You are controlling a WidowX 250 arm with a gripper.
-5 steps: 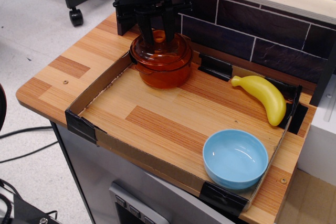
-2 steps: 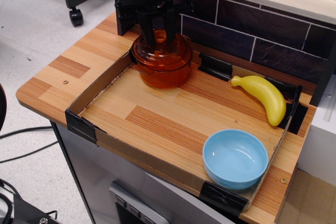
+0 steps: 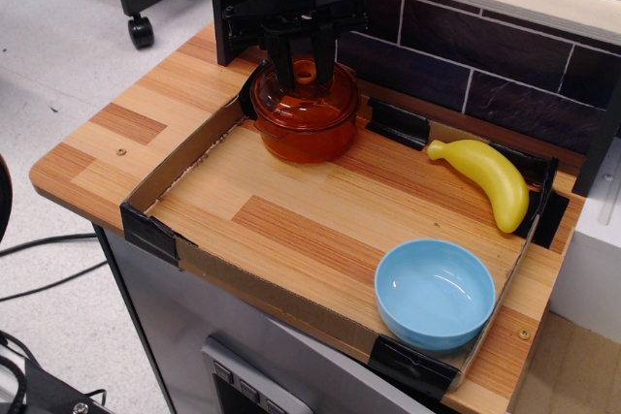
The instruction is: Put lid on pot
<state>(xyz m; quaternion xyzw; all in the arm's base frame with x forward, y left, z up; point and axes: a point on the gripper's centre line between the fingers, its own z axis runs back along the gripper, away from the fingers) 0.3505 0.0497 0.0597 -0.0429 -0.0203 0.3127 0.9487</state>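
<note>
- Since the earlier frames the orange pot (image 3: 305, 126) and the black gripper (image 3: 304, 73) above it have shifted a little to the right, toward the black bracket (image 3: 397, 124) at the back of the tray
- The gripper hangs straight down from the black arm at the top of the view, its two dark fingers (image 3: 284, 66) standing on either side of the small round knob at the centre of the lid (image 3: 304, 93)
- The fingers look closed in against the knob, though whether they actually press on it cannot be told from this angle
- The translucent orange lid sits on top of the pot, covering its mouth, with its rim level with the pot's rim
- The pot stands upright in the far left corner of a shallow cardboard tray (image 3: 194, 261) that lies on a wooden table (image 3: 102, 147)
- A yellow banana (image 3: 489, 180) lies near the tray's far right corner, well apart from the pot
- A light blue bowl (image 3: 435, 294) stands upright in the near right corner
- A dark tiled wall (image 3: 505, 60) runs behind the table
</note>
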